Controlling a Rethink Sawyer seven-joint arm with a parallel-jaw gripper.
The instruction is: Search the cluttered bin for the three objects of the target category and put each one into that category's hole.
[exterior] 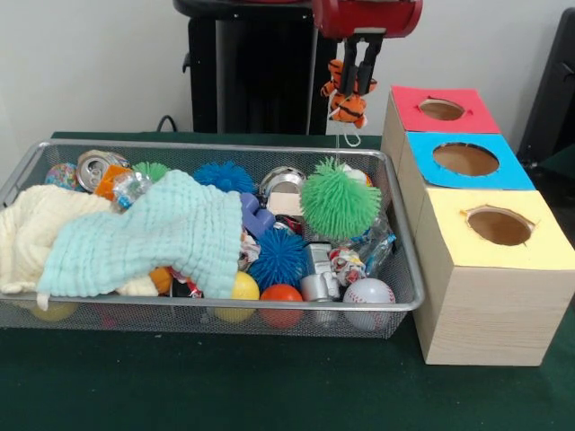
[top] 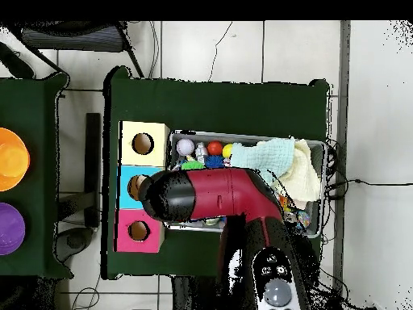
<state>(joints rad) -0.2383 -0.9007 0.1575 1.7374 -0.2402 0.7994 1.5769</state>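
Gripper (exterior: 352, 83) clenched on striped tiger toy (exterior: 347, 99), hanging just left of the red box hole (exterior: 441, 109), above bin (exterior: 216, 148) back rim. Toy prob. soft, light, squashy; mid-body grip looks OK.

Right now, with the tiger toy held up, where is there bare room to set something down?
Bare green table runs in front of the bin and the boxes. The bin is packed: cloths left, spiky balls and cans right. The gripper holds the tiger toy beside the red-topped hole.

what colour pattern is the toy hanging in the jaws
Orange with black stripes and some white; the small soft striped toy shows best in the front view.
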